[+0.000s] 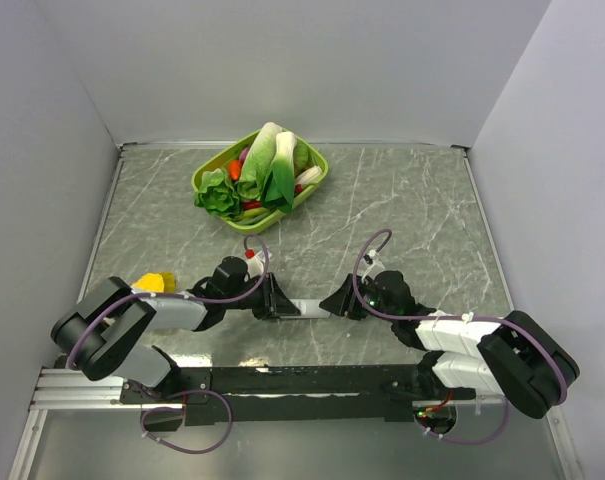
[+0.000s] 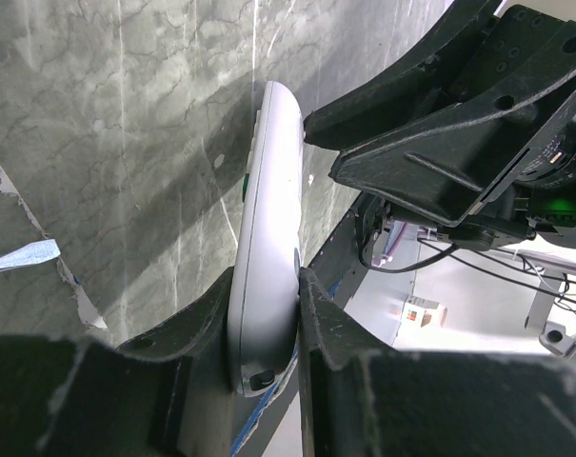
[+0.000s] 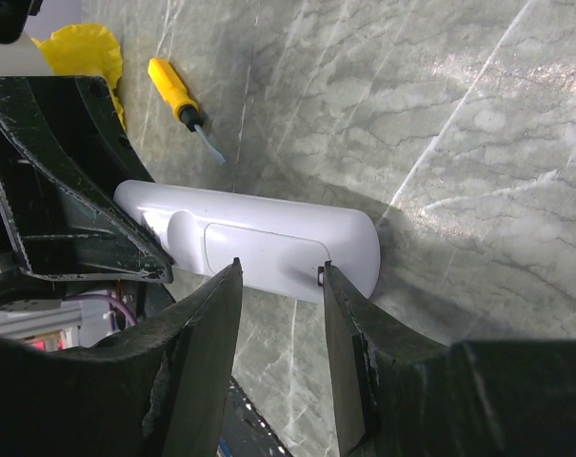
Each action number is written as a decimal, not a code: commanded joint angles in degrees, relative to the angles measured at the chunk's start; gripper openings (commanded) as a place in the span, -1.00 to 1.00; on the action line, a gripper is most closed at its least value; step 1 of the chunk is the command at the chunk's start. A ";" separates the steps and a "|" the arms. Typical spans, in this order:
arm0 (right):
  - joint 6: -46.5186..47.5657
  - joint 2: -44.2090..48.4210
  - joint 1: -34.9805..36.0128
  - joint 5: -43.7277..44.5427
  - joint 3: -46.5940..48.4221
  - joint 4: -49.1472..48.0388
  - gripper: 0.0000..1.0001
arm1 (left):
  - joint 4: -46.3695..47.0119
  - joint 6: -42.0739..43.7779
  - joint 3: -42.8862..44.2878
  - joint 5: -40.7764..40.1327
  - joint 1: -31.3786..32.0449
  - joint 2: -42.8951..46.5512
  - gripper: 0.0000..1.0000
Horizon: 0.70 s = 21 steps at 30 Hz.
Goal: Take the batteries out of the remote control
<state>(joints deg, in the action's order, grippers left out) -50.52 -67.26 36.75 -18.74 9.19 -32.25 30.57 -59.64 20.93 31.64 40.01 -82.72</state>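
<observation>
Left wrist view: your left end effector (image 2: 266, 286) pinches the remote (image 2: 268, 190) at one end; your right end effector (image 3: 280, 276), half spread, touches the other, by the near edge of the surface (image 1: 412, 200).

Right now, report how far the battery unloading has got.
Done: the left gripper has the remote control clamped at one end. In hand: the right gripper sits with jaws parted against the back panel, which looks closed. Left: open that panel and take out the batteries; none are visible yet. The screwdriver lies on the table.
</observation>
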 commanded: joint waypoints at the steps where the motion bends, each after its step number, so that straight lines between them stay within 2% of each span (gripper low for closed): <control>1: -2.30 1.00 1.39 -6.92 1.27 -5.36 -0.07 | -0.16 0.93 1.13 -2.90 0.86 -1.22 -0.98; 12: -3.97 -0.67 1.39 -9.29 1.44 -10.81 -0.09 | -2.09 1.80 1.57 -4.13 1.12 -0.78 -0.98; 21: -3.53 2.40 1.22 -8.86 1.27 -9.16 -0.09 | -3.23 2.24 2.10 -4.83 1.30 -1.22 -0.98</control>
<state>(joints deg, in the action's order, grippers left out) -51.13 -67.85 36.71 -19.35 9.19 -33.41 30.11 -59.42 21.08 31.57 40.03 -82.76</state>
